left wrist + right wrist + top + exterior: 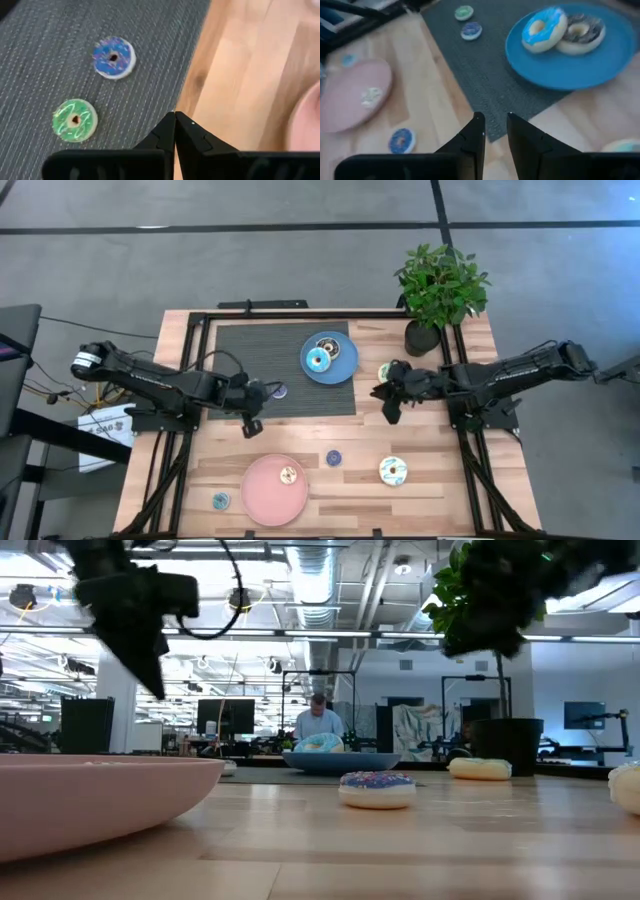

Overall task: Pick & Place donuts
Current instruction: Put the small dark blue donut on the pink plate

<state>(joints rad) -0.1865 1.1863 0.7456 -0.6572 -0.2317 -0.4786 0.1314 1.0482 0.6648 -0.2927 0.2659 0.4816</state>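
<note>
Left end effector (175,122) is clenched empty above the mat's edge; right end effector (495,125) slightly parted, empty.

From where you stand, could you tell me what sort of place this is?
Probably a robotics lab in an open-plan office: a wooden table with toy donuts stands on grey flooring, and behind it are monitors, exposed ceiling ducts and a seated person.

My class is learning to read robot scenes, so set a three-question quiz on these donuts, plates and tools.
1. True or false: the cyan donut and the dark brown donut both lie on the blue plate.
2. Which tool is shut? A. left tool B. right tool
3. Fill in: the small tan donut lies on the ___ plate.
Key: 1 true; 2 A; 3 pink, the pink plate.
</note>
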